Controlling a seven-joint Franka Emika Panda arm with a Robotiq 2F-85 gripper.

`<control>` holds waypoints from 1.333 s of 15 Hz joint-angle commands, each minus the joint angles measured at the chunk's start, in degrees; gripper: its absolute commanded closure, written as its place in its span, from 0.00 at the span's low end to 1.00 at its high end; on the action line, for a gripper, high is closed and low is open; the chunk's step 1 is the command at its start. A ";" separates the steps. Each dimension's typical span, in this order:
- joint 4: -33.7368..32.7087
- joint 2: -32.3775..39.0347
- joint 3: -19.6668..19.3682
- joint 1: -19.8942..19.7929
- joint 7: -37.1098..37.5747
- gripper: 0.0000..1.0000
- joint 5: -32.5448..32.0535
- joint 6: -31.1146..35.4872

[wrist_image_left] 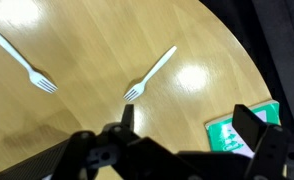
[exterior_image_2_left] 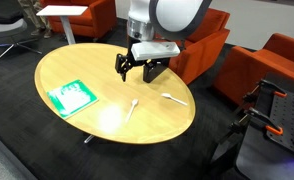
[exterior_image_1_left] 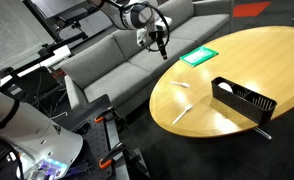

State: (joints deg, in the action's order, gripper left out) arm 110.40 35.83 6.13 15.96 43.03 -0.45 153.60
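The jaws stand wide open and hold nothing, hanging in the air above the round wooden counter (exterior_image_2_left: 82, 62) and clear of its top. In the wrist view their two dark fingers (wrist_image_left: 255, 128) come in from the bottom edge with bare wood showing in the gap between them. Nearest to them is a white plastic fork (wrist_image_left: 150, 75), lying flat on the counter just ahead of one finger. Its tines point back toward the jaws and its handle slants away from them. In an exterior view the same fork (exterior_image_2_left: 132, 108) lies below the jaws and a little toward the camera, not touched by them. A second fork (wrist_image_left: 27, 65) lies farther out to the side of the jaws, well apart from the first and also flat on the wood. It shows in an exterior view (exterior_image_2_left: 173, 98) near the counter's edge. On the opposite side of the jaws from that fork lies a flat green card (exterior_image_2_left: 69, 95). In the wrist view its corner (wrist_image_left: 227, 132) peeps out beside one finger and is partly hidden by it. In an exterior view a black open rack (exterior_image_1_left: 243, 98) stands on the counter close to the jaws, off to one side. A grey sofa (exterior_image_1_left: 107, 60) runs behind the jaws, and orange armchairs (exterior_image_2_left: 277, 65) stand around the counter.
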 commanded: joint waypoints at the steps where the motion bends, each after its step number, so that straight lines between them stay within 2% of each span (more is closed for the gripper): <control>1: -0.42 0.09 -1.56 1.73 -1.21 0.00 1.97 -0.11; 5: -2.02 2.42 -2.46 1.78 1.09 0.00 3.55 0.48; 10: -6.37 11.33 -6.41 4.61 6.73 0.00 6.66 4.59; 14: -11.17 19.45 -7.74 5.95 10.25 0.00 9.65 10.18; 20: -19.67 28.45 -11.01 9.88 16.52 0.00 10.15 7.98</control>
State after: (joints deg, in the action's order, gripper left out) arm 95.81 60.51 -2.87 23.56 56.37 8.63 163.55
